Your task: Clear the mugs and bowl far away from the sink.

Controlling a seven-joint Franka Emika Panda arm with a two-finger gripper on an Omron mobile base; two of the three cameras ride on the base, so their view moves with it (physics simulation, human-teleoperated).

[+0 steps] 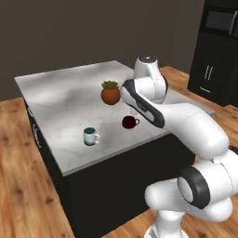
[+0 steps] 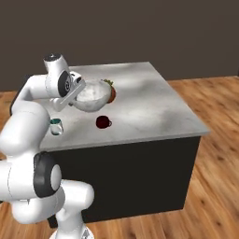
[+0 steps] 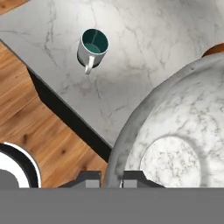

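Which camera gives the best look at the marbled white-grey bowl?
The hand view: the marbled white-grey bowl looms close, rim between the gripper fingertips. The right base view shows it held above the counter; in the left base view the arm hides it.

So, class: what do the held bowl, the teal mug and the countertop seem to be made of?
Bowl: looks like polished marble or marbled ceramic, grey veins on white. Teal mug: probably glazed ceramic, smooth wall with a white handle. Countertop: marble-look stone, matte, finely veined.
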